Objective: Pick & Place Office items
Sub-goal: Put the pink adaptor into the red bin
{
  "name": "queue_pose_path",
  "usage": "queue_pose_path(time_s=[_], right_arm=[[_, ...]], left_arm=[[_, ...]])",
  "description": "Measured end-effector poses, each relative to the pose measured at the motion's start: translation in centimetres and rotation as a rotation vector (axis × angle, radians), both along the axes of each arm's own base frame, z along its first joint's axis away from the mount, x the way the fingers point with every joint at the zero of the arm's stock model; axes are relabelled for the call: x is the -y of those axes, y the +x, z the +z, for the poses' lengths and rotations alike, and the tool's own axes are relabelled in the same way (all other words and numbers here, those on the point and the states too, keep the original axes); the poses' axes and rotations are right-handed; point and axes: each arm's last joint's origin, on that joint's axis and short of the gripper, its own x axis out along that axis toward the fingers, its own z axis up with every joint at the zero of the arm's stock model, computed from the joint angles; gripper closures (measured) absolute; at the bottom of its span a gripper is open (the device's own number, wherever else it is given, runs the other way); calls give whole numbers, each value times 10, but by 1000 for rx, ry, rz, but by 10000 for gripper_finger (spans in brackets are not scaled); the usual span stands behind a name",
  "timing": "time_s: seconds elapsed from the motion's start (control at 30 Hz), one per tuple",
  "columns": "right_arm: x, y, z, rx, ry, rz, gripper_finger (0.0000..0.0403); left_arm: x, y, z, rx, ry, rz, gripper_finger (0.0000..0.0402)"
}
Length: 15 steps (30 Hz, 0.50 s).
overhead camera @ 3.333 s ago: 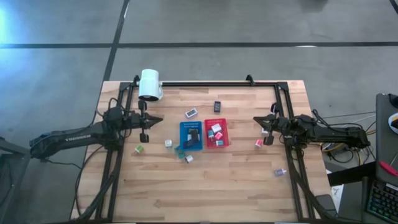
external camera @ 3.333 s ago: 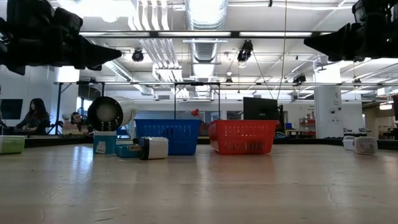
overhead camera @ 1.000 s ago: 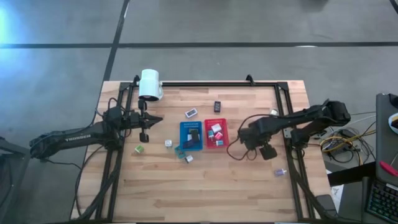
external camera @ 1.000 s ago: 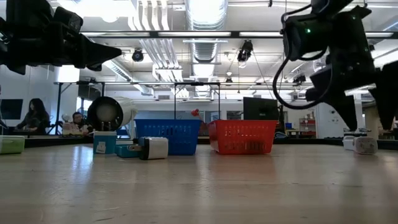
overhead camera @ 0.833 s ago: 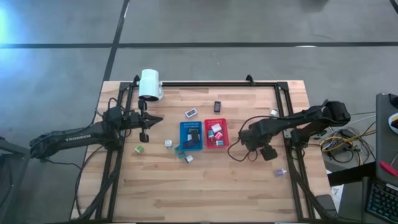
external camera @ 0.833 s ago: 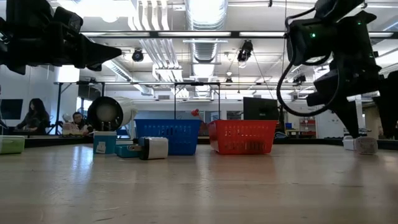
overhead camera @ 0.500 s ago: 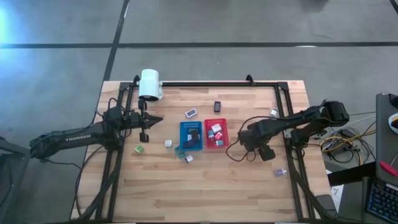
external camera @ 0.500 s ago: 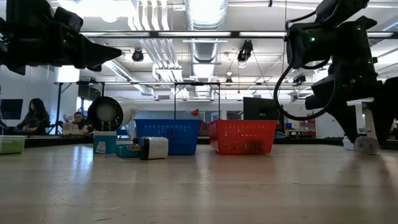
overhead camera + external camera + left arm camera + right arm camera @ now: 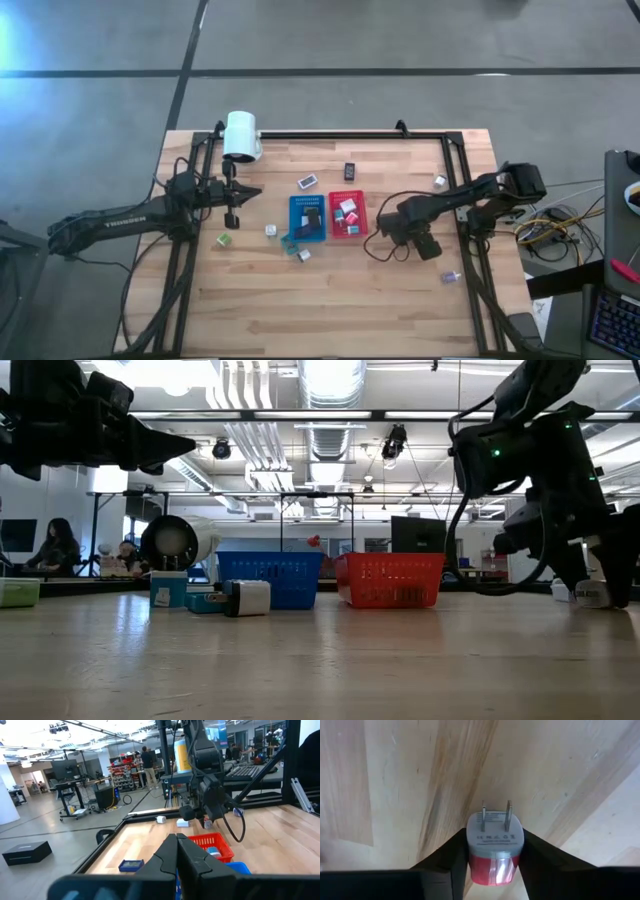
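While the right gripper [image 9: 495,865] stands low over the table, its two fingers touch both sides of a small plug adapter [image 9: 495,847], grey at the top with two metal prongs and pink-red below; the fingers seem to pinch it, and it does not look lifted off the wood yet. From above, this gripper [image 9: 425,243] is just to the right of the red tray [image 9: 348,216]. Small print shows on the adapter's grey face, but I cannot read it.

Farther away, the red tray holds a few small items and the blue tray [image 9: 308,218] holds a dark one, so I judge the sorting partly done. Several office items are left on the wood: a green one [image 9: 225,240], a white one [image 9: 270,231], two near the far edge [image 9: 308,182], and one at the right side [image 9: 450,277].

The left gripper [image 9: 233,214] waits beside the lamp head [image 9: 241,135], fingers pressed together. White letters, probably "TROSSEN", run along the left arm [image 9: 125,214].
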Motion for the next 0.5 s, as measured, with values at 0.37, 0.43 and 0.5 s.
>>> queue_pose_path(time_s=[0.37,0.43,0.5], right_arm=[[-1,14,36,220,16,-20,277],[-1,18,52,359,31,-20,277],[-2,19,72,510,58,-20,277]], left_arm=[[0,0,0,0,0,0,396],[0,0,0,0,0,0,396],[0,0,0,0,0,0,396]])
